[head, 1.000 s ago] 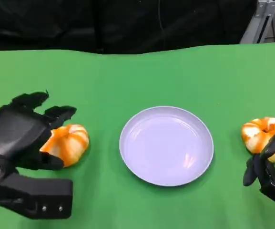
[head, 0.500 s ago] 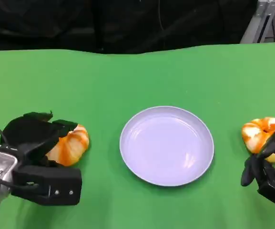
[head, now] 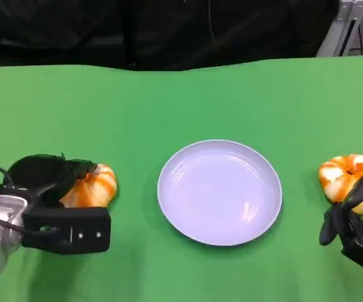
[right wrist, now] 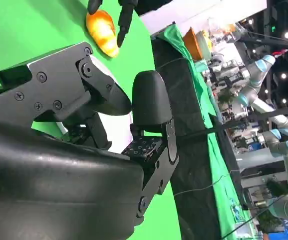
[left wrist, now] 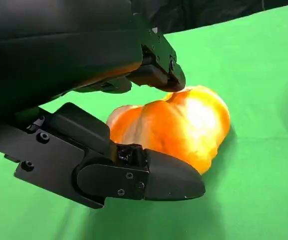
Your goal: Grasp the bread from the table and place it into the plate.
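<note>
Left wrist view: left robot hand [left wrist: 148, 130] grasping the bread [left wrist: 176, 127], fingers above and beneath it; judged best squeezed gently, then lifted straight off the counter [left wrist: 263, 60].

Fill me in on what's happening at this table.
The robot's left hand is closing around an orange bread on the green table, fingers above and below it. The white plate in the middle holds nothing yet. A second bread lies near the right hand, which holds nothing.
</note>
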